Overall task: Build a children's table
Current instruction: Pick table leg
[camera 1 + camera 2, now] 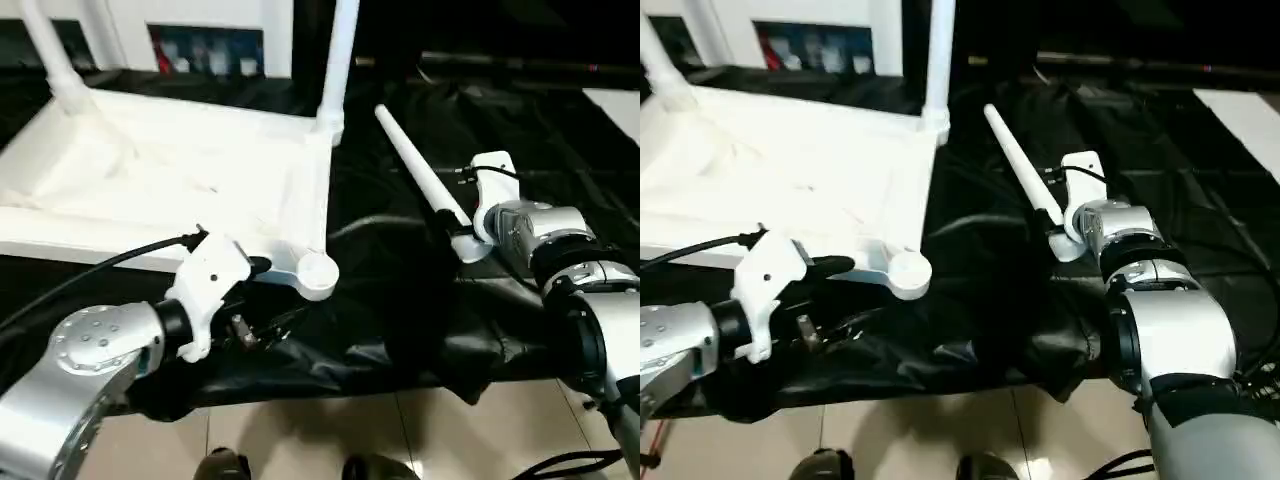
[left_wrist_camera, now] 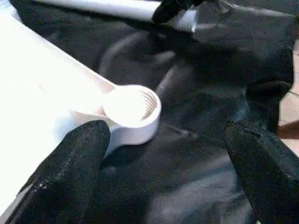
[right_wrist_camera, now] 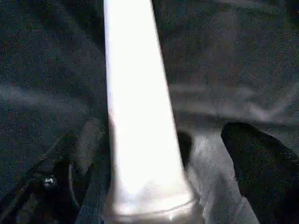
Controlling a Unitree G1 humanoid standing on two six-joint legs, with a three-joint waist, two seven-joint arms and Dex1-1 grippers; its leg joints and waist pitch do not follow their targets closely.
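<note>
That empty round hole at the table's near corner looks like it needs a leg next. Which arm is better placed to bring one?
Probably the right. Its tool is open around the thick end of the loose leg on the black cloth. The left tool is open beside the empty socket, carrying nothing.

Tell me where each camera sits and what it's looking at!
Left eye view: on the head, looking down at the upside-down tabletop, loose leg and both silver forearms.
Right eye view: beside it, same scene, from slightly to the right.
Left wrist view: on the left wrist, looking past the open left gripper at the empty corner socket.
Right wrist view: on the right wrist, looking along the loose leg lying between the open right gripper fingers.
Shared: the socket shows in the eye views and the left wrist view.
</note>
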